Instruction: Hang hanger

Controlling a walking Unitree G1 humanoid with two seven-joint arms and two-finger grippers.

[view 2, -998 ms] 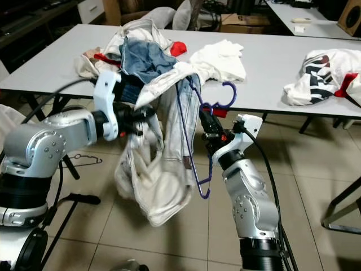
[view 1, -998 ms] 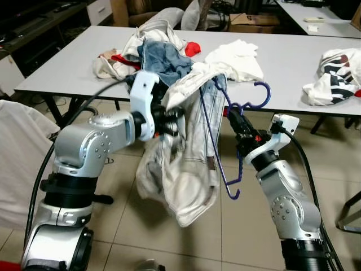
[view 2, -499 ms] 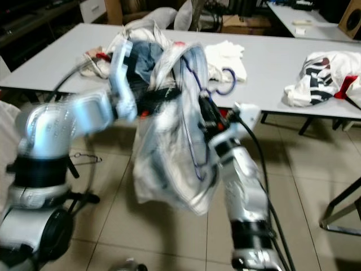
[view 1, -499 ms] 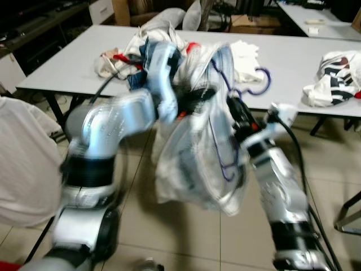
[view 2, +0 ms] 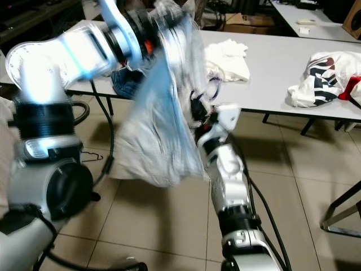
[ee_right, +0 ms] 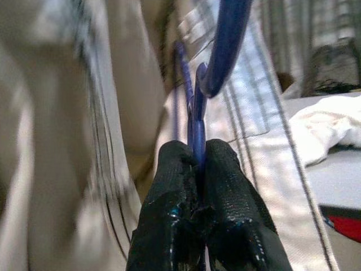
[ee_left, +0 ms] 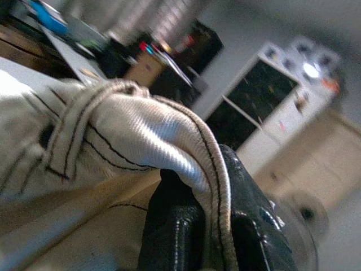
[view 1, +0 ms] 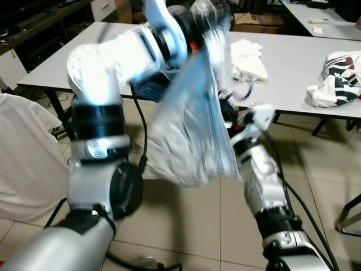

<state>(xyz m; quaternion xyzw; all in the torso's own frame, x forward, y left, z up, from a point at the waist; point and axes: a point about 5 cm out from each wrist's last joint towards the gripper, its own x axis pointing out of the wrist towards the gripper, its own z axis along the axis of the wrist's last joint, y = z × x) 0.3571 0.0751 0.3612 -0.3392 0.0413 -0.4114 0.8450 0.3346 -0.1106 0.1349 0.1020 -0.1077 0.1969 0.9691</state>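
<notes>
Grey table [view 1: 293,62], one hanger [ee_right: 198,121], several garments [view 1: 192,135]

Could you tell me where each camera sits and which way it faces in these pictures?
Head eyes: forward and down at the table; both arms and the lifted garment show.
Left wrist: along the left gripper, shut on the garment's waistband.
Right wrist: along the right gripper, shut on the purple hanger.
Shared: all four see the garment.

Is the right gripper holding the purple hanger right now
Yes, in the right wrist view the right gripper has its two black fingers pinched shut on the thin wire of the purple hanger.
</notes>
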